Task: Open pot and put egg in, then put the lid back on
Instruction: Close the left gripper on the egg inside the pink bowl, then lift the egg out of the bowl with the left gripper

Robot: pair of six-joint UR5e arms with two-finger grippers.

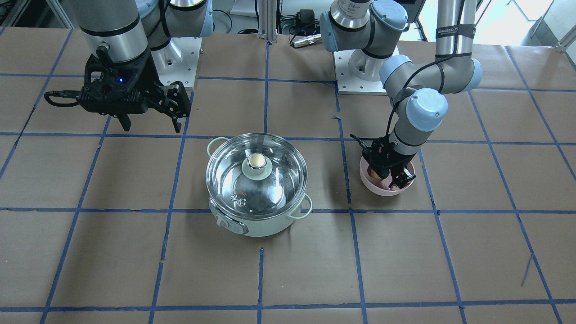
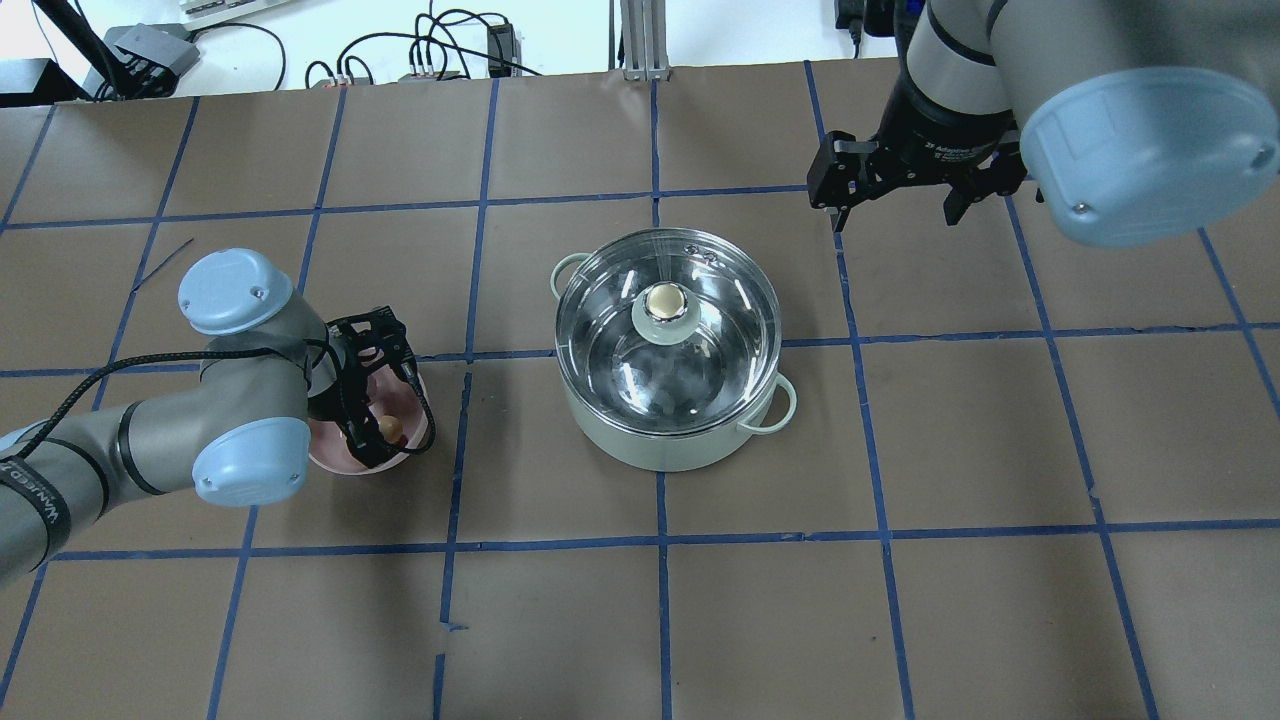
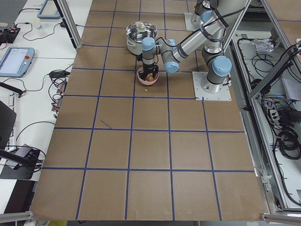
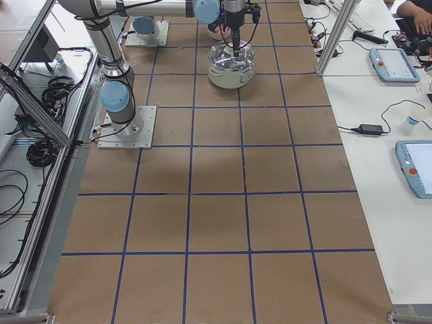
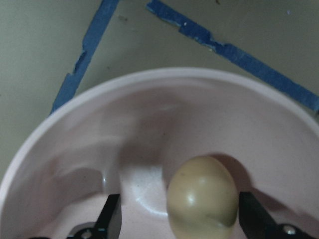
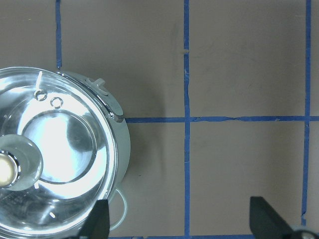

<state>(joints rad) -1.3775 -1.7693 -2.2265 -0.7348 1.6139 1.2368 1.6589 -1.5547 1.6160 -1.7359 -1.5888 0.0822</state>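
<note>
1. The table (image 2: 950, 620) is covered in flat brown paper with a grid of blue tape. It gives a firm, level place to set things down, and bare squares lie all round the pot.
2. The pot (image 2: 660, 452) stands at mid-table, closed. It is judged heavy and stable enough to stay put while the lid is lifted.
3. The lid (image 2: 690, 350) sits squarely on the pot. Being glass, it is judged rigid, breakable and slippery, so it is best taken by its capped knob (image 2: 667, 303).
4. The right gripper (image 2: 893, 215) hangs with its jaws spread wide and nothing between them, beyond the pot's rim and off to the side of the knob.
5. A pink bowl (image 5: 149, 84), well apart from the pot on the robot's left, holds the egg.
6. The left gripper (image 5: 183, 221) is lowered into the bowl, its fingers spread either side of the egg and not yet pinching.
7. The egg (image 5: 202, 199) is judged light, smooth, fragile and apt to roll. A gentle pinch across its middle is called for.
</note>
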